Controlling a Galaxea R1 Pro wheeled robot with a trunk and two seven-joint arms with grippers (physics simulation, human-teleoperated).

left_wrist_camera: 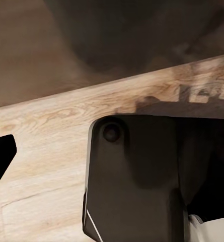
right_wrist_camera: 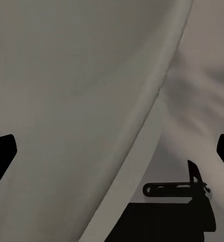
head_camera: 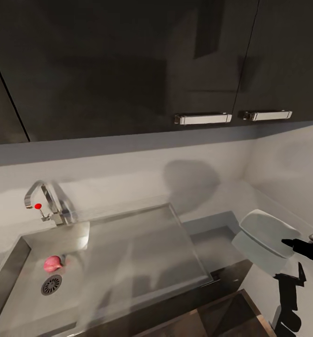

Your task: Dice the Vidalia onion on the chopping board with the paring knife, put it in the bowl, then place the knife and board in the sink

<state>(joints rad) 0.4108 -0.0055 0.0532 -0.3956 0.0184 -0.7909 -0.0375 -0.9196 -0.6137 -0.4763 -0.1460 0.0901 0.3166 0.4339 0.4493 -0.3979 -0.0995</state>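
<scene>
Fingertips of the right end effector (right_wrist_camera: 112, 151) sit at opposite edges of the right wrist view, spread wide apart, the white bowl close up between them. From the head, that black arm is cut off at the frame's corner, beside the white bowl (head_camera: 264, 239), which looks smeared. Well off to its left, the onion (head_camera: 53, 264) lies in the sink (head_camera: 16, 262) just by the drain (head_camera: 51, 284). Beyond stands the tap (head_camera: 46, 201). The left end effector (left_wrist_camera: 1, 161) shows one fingertip over wood floor (left_wrist_camera: 41, 166); its state is unclear.

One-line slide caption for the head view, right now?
Head view: pink onion lies in the grey sink beside the drain, chrome tap behind, right arm raised at the counter's end.
</scene>
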